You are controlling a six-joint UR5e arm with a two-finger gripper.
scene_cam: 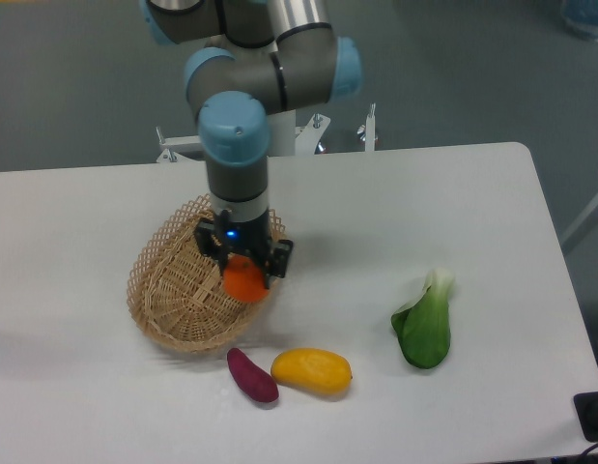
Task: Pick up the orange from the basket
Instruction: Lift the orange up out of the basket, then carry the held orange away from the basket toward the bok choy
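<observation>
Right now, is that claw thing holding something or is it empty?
Gripper: closed on the orange, held above the right rim of the basket.

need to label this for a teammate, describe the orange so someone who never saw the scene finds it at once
Start at the wicker basket on the table's left half and follow the arm down to the gripper above its right rim. The orange is the small round bright-orange fruit pinched in the jaws, unlike the longer yellow mango and purple sweet potato lying on the table.
</observation>
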